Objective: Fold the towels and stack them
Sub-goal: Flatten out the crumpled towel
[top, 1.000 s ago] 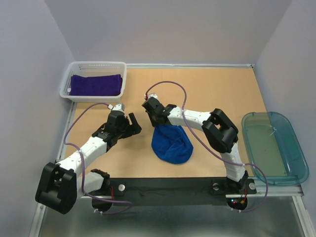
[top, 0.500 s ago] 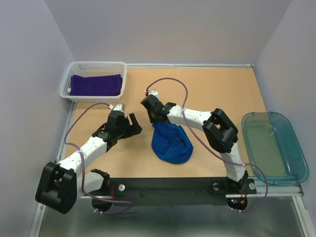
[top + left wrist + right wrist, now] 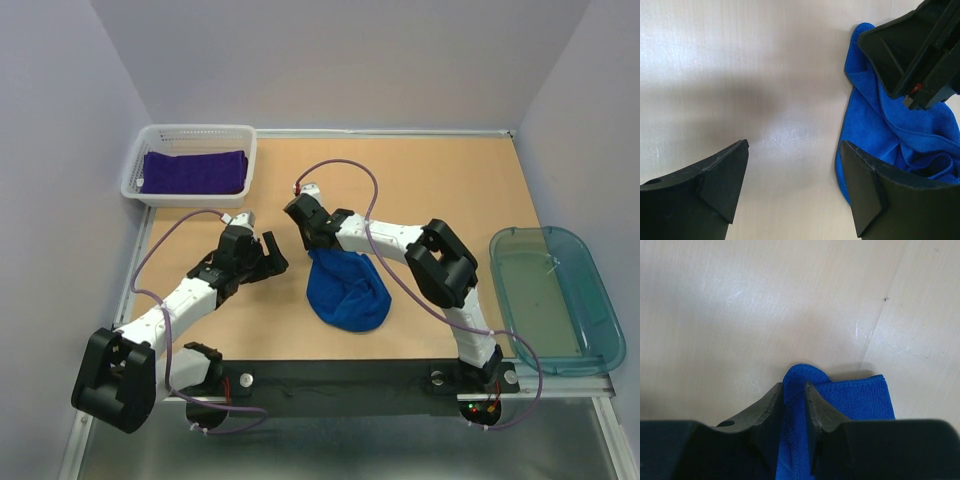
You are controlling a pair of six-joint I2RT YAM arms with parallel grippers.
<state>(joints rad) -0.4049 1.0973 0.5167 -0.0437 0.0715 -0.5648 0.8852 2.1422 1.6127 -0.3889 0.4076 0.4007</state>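
Your right pincer [image 3: 794,387] is holding still, pinched nearly closed on an edge of the blue towel [image 3: 348,290] bunched mid counter [image 3: 430,190], so I'd say you're about to drag it flat, left pincer [image 3: 794,150] wide open and empty beside it.

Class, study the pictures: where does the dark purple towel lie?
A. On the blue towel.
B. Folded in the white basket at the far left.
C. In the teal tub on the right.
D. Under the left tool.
B: the purple towel lies folded inside the white basket, well apart from the blue towel.
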